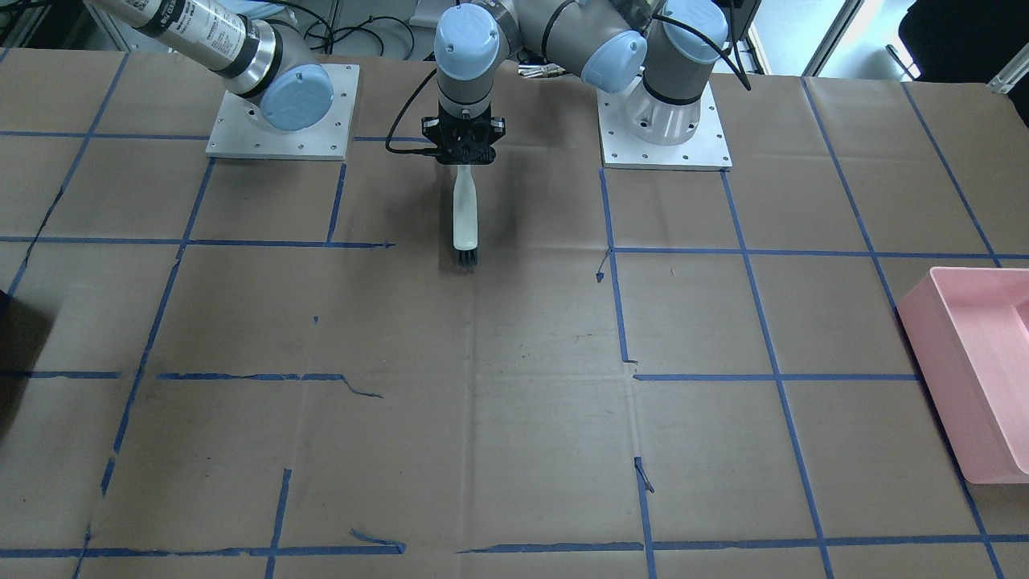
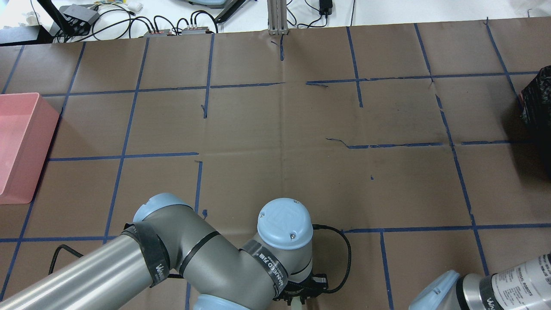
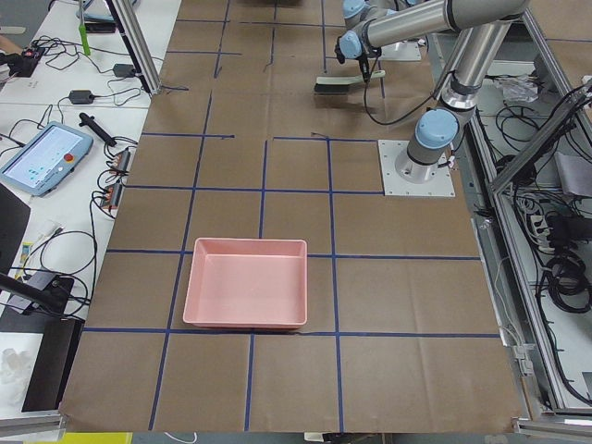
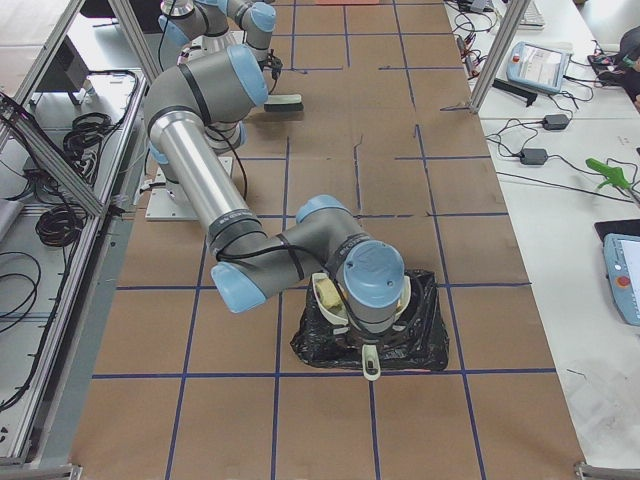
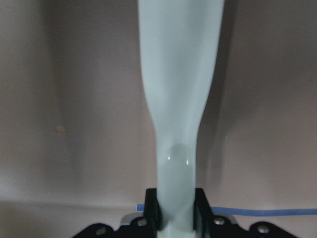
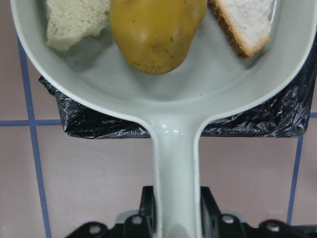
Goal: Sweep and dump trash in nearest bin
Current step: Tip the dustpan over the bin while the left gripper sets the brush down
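Observation:
My right gripper (image 6: 176, 201) is shut on the handle of a pale grey-green dustpan (image 6: 163, 94). In the pan lie the yellow-brown potato (image 6: 156, 29), the small bread chunk (image 6: 74, 22) and the white bread wedge with brown crust (image 6: 245, 22). The pan hangs over a black bag-lined bin (image 6: 257, 124), which also shows in the exterior right view (image 4: 425, 330). My left gripper (image 1: 465, 153) is shut on the white handle of a brush (image 1: 464, 213), held near the robot's base with the dark bristles down by the table. The left wrist view shows the handle (image 5: 178, 99) up close.
A pink bin (image 1: 977, 378) stands at the table's end on my left, also in the overhead view (image 2: 19, 146). The black bin is at the opposite end (image 2: 538, 103). Brown paper with blue tape lines covers the table (image 1: 514, 402).

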